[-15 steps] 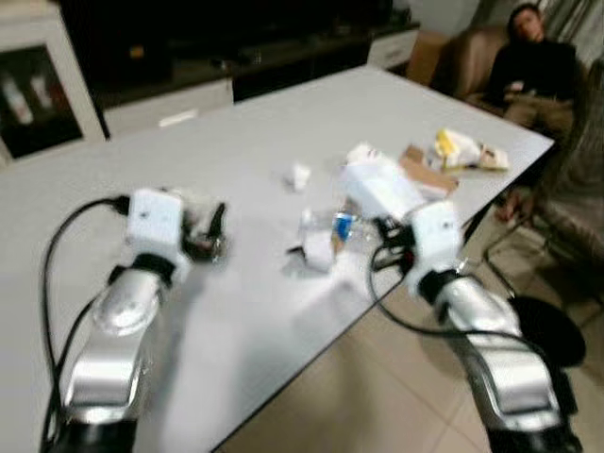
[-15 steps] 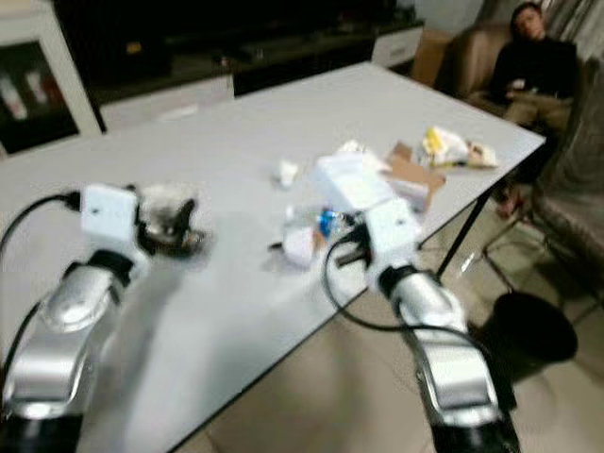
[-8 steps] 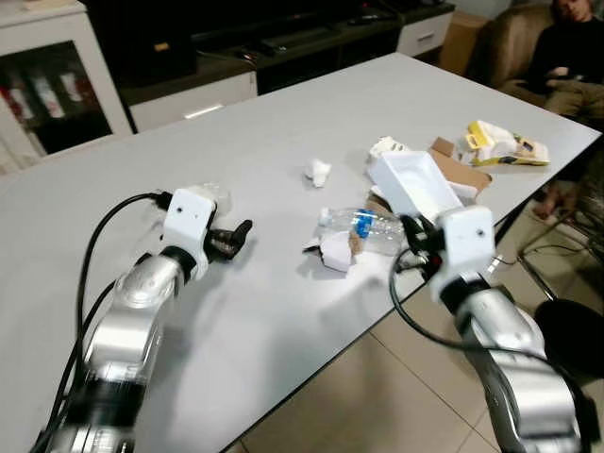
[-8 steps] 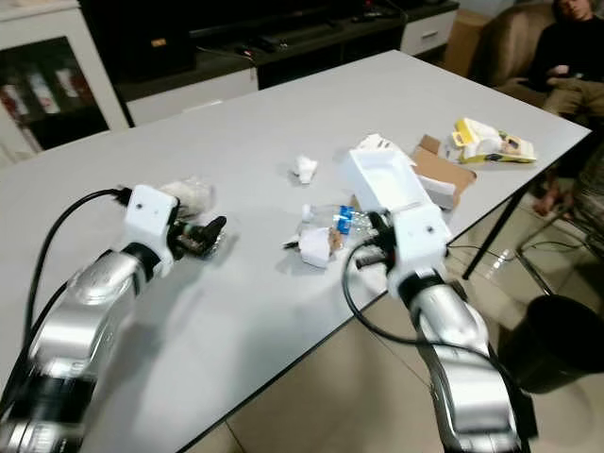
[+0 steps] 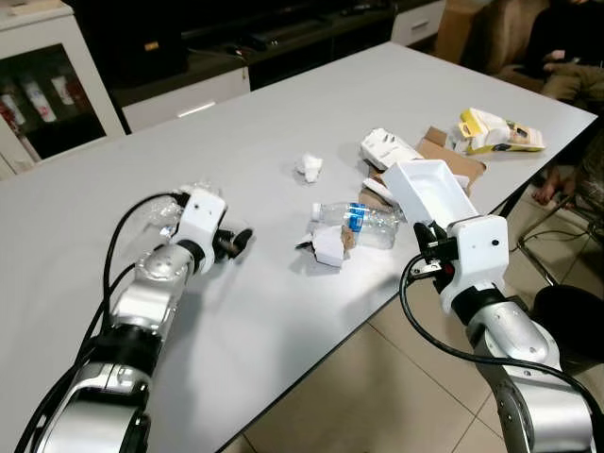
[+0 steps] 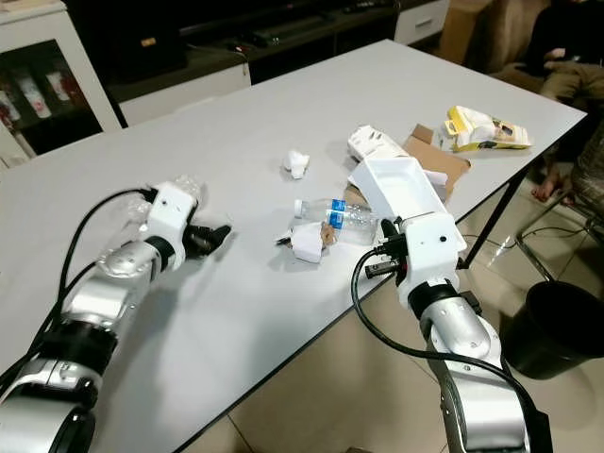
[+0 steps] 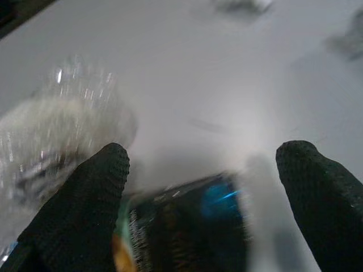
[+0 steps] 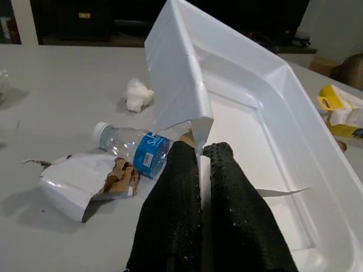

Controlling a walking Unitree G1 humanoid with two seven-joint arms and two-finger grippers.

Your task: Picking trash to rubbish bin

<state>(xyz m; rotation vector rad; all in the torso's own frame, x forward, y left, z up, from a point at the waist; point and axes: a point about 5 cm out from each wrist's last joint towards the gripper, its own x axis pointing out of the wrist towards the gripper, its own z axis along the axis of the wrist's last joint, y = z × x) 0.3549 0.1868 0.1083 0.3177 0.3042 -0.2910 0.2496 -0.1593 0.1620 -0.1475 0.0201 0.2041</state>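
Note:
My right gripper (image 5: 423, 236) is shut on the near rim of a white plastic tray (image 5: 429, 189), held tilted just above the table's front right edge; the right wrist view shows both fingers (image 8: 181, 187) pressed together on that rim. My left gripper (image 5: 239, 239) is moving just above the table at the left, open, its fingers (image 7: 96, 192) spread around a dark blue-green packet (image 7: 187, 226), beside a crumpled clear wrapper (image 5: 170, 209). A black rubbish bin (image 6: 557, 326) stands on the floor to the right of the table.
On the grey table (image 5: 283, 321) lie a plastic bottle (image 5: 363, 219), torn paper and cardboard (image 5: 328, 247), a tissue ball (image 5: 309, 167), white packaging (image 5: 389, 148), a cardboard flap (image 5: 444, 156) and a yellow packet (image 5: 495, 132). A person (image 5: 566, 47) sits at the far right.
The camera has shifted and sharpened. My right gripper keeps the white tray and has drawn slightly toward the table edge. My left gripper has come down toward the table beside the clear wrapper.

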